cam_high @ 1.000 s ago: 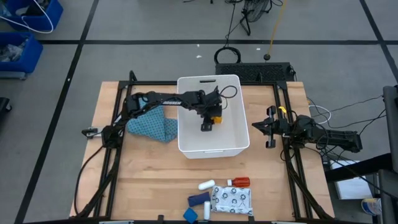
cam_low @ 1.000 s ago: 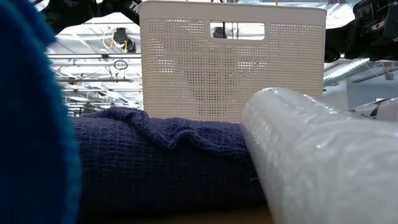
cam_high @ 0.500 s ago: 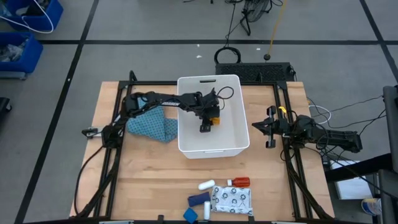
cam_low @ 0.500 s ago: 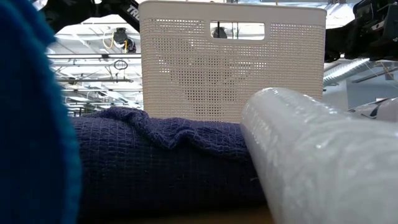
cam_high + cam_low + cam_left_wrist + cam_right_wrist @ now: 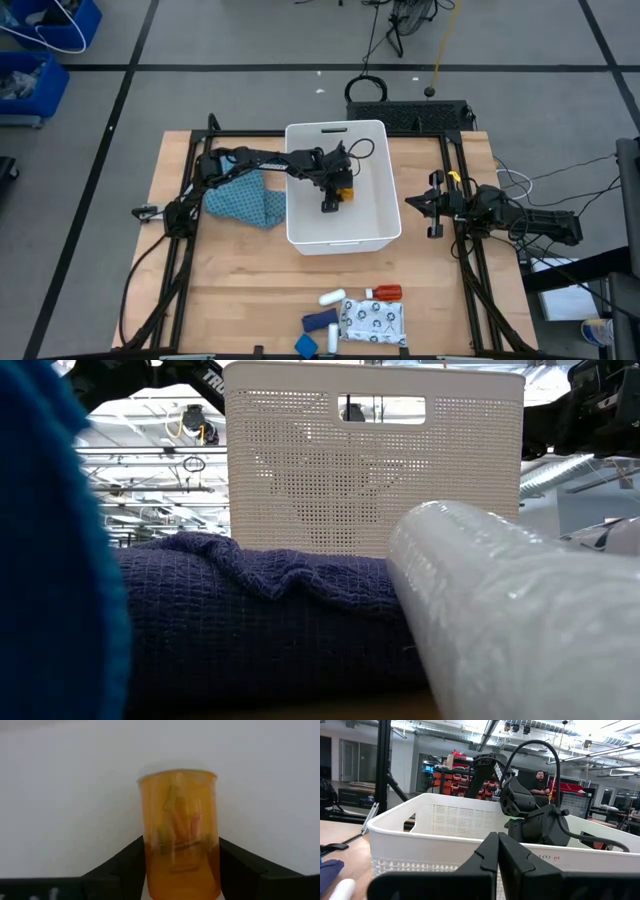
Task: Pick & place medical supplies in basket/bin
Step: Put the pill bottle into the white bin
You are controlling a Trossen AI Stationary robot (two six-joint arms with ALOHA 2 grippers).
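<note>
The orange pill bottle sits between the left gripper's two dark fingers inside the white tub; the left wrist view shows the fingers flanking its sides against the tub's white floor, but whether they press it or stand just off it cannot be told. The high view shows the other supplies at the table's near edge: red bottle, white tube, blue pieces and patterned pouch, with the teal cloth left of the tub. The right gripper, fingers pressed together and empty, waits right of the tub.
</note>
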